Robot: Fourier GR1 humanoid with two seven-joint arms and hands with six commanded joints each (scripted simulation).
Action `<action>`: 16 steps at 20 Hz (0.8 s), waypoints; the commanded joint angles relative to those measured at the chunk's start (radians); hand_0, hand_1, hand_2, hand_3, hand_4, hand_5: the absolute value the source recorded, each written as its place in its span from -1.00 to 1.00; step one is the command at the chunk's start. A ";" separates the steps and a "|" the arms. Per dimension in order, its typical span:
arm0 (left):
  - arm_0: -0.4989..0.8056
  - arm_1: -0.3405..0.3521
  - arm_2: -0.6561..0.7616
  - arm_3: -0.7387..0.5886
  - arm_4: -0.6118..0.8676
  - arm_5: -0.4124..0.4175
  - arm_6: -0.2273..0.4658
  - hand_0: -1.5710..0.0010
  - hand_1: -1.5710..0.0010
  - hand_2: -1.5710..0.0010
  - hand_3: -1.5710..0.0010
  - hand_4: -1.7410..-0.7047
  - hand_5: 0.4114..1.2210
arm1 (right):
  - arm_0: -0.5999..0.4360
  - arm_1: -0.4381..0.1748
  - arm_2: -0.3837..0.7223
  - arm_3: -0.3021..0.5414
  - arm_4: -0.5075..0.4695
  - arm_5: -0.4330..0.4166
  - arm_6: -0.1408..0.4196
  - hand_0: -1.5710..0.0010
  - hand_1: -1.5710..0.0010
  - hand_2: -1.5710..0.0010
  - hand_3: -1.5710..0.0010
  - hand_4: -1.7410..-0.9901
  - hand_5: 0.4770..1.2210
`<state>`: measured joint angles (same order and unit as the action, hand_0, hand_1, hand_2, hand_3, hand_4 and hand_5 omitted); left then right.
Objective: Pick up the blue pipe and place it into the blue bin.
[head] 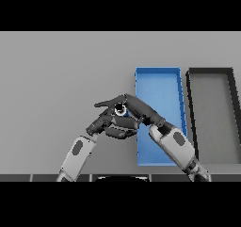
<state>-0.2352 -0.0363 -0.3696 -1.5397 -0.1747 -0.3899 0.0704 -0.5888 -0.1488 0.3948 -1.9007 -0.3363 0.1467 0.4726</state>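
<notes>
The right hand (134, 109) curls around the blue pipe (120, 109) just left of the blue bin (157, 77), apparently ready to carry it in; the left hand (110, 125), fingers still around it too, is handing it over.

Bare workbench: grey table (56, 80), blue bin (157, 82), black bin (212, 72).

Grey, plain table (56, 70), without any pattern. Bright blue bin (157, 80), same blue on walls and floor. Beside it, second bin (209, 71) with black walls and grey floor. White and grey arms, each with dark oval mark on forearm. Dark, almost black left hand (117, 127) and right hand (134, 107). Between them, small pale ring with dark centre (120, 109); blue colour hard to confirm there.
</notes>
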 commanded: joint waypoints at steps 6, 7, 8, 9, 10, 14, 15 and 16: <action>-0.011 0.000 0.009 0.005 0.011 -0.008 0.020 0.99 0.99 0.99 0.99 0.61 -0.93 | -0.236 -0.054 -0.159 0.008 -0.229 -0.049 0.096 -1.00 -1.00 -1.00 -1.00 -1.00 1.00; -0.005 -0.003 0.002 0.004 0.009 -0.010 0.023 0.99 0.99 1.00 1.00 0.61 -0.94 | -0.281 -0.066 -0.195 0.036 -0.253 -0.051 0.086 -1.00 -1.00 -1.00 -1.00 -1.00 1.00; -0.008 -0.001 0.005 -0.001 0.009 -0.008 0.028 1.00 1.00 1.00 1.00 0.61 -0.94 | -0.316 -0.093 -0.232 0.064 -0.247 -0.058 0.076 -1.00 -1.00 -1.00 -1.00 -1.00 1.00; -0.004 -0.004 0.002 -0.001 0.008 -0.007 0.042 1.00 1.00 1.00 1.00 0.61 -0.95 | -0.353 -0.110 -0.261 0.082 -0.216 -0.091 0.062 -1.00 -1.00 -1.00 -1.00 -1.00 1.00; -0.012 0.003 0.011 0.003 0.009 -0.010 0.049 1.00 1.00 1.00 1.00 0.62 -0.95 | -0.391 -0.136 -0.288 0.104 -0.188 -0.121 0.063 -1.00 -1.00 -1.00 -1.00 -1.00 1.00; -0.006 0.003 0.001 -0.004 0.001 -0.010 0.054 1.00 1.00 1.00 1.00 0.64 -0.98 | -0.428 -0.220 -0.390 0.219 -0.146 -0.139 0.098 -1.00 -1.00 -1.00 -1.00 -1.00 1.00; -0.007 -0.001 0.005 -0.001 0.004 -0.005 0.051 1.00 1.00 1.00 1.00 0.64 -0.99 | -0.405 -0.239 -0.414 0.235 -0.140 -0.133 0.093 -1.00 -1.00 -1.00 -1.00 -1.00 1.00; -0.009 0.007 0.008 -0.005 0.000 -0.003 0.040 1.00 1.00 1.00 1.00 0.65 -1.00 | -0.388 -0.265 -0.437 0.257 -0.124 -0.115 0.085 -1.00 -1.00 -1.00 -1.00 -1.00 1.00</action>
<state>-0.2440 -0.0284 -0.3608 -1.5448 -0.1745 -0.3929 0.1092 -0.9763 -0.4149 -0.0427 -1.6427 -0.4591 0.0311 0.5597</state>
